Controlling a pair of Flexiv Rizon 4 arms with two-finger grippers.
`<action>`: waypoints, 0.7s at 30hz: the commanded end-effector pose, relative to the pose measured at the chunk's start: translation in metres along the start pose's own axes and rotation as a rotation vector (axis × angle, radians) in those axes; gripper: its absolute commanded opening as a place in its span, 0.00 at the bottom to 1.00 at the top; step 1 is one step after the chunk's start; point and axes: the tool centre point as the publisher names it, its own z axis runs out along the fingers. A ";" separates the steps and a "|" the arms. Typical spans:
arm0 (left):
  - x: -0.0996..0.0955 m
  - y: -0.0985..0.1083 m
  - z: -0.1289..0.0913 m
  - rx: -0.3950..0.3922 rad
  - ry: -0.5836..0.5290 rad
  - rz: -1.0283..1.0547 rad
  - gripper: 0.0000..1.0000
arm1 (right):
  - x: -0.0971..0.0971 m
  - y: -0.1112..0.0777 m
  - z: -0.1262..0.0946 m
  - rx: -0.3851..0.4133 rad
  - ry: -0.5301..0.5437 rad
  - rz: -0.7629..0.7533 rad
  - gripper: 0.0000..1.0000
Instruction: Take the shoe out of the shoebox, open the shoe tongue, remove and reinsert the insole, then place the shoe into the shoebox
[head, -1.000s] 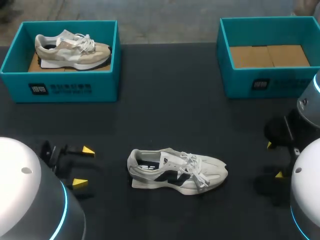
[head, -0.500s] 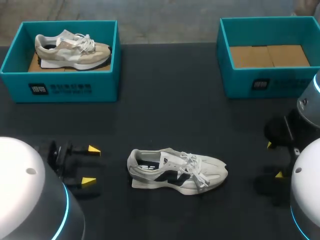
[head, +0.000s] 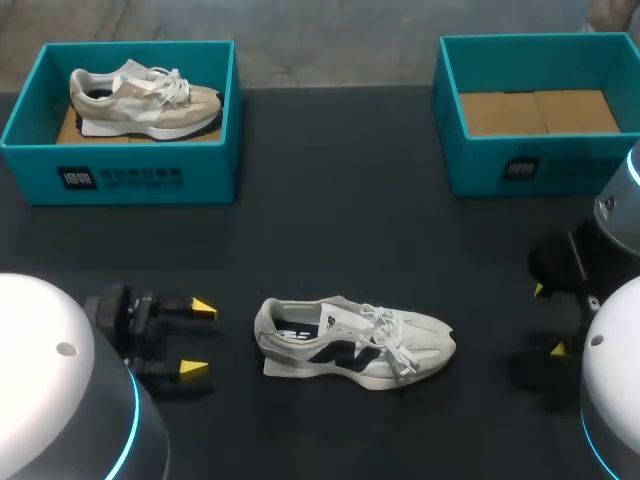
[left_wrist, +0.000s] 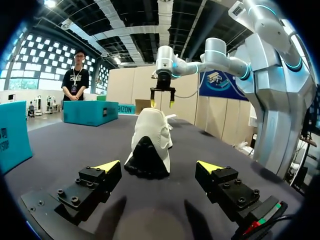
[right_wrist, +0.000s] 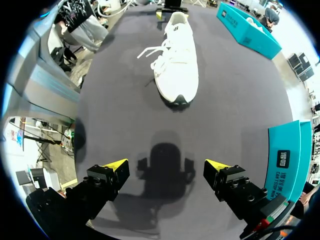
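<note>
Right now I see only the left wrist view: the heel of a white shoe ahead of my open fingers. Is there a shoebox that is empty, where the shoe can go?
Observer: Yes. In the head view the right shoebox holds only its cardboard floor.
Operator: And the other box?
Observer: The left shoebox holds a beige shoe.
Operator: What faces the right gripper?
Observer: The right gripper is open, and the white shoe points its toe at it.
</note>
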 end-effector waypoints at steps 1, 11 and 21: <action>-0.006 0.003 0.015 -0.005 0.011 0.002 1.00 | 0.002 0.000 0.000 0.001 -0.002 0.000 1.00; -0.014 0.008 0.035 0.005 -0.016 0.012 1.00 | 0.002 0.000 0.000 0.001 -0.002 0.000 1.00; -0.023 0.008 0.045 0.009 -0.002 0.014 1.00 | 0.002 0.000 0.000 0.001 -0.002 0.000 1.00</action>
